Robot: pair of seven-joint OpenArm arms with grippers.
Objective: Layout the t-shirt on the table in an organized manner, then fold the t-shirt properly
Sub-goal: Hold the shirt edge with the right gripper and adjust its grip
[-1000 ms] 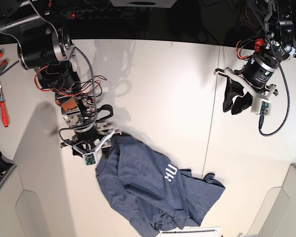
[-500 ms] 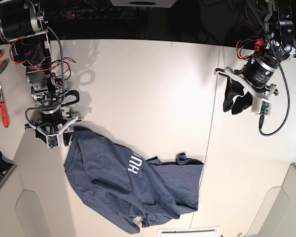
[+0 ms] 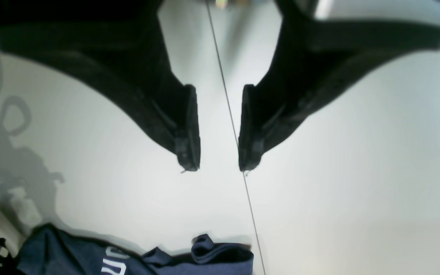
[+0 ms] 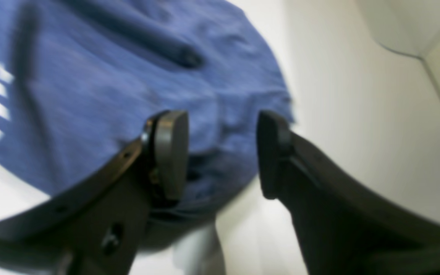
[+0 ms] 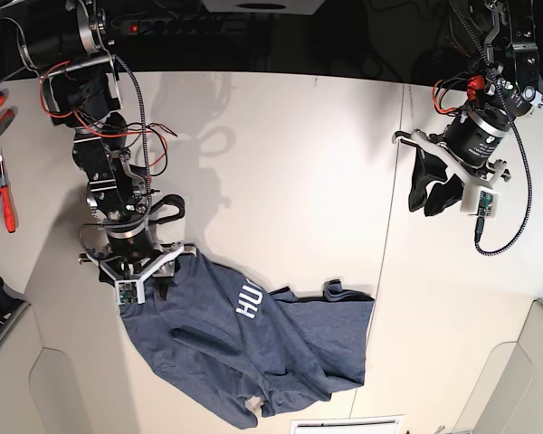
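The dark navy t-shirt [image 5: 253, 353] lies crumpled on the table [image 5: 299, 163] at the front, white lettering facing up. My right gripper [image 5: 136, 276] hangs over its upper left edge. In the right wrist view its fingers [image 4: 170, 152] stand apart, and the blue t-shirt [image 4: 109, 76] shows under them and through the gap of the right gripper [image 4: 222, 152]. My left gripper [image 5: 434, 192] hovers at the far right of the table, away from the shirt. The left gripper [image 3: 216, 164] is open with nothing in it, and a corner of the t-shirt [image 3: 136, 259] shows far below.
A thin dark seam [image 5: 394, 181] crosses the table under the left gripper. Red-handled tools [image 5: 4, 194] lie at the left edge. Lighter rounded panels [image 5: 72, 389] sit at the front corners. A power strip [image 5: 181, 23] lies behind the table.
The right gripper first swung left, dragging the shirt left and spreading it, then came back right over the shirt's upper edge while the shirt stayed put. The left arm has barely moved.
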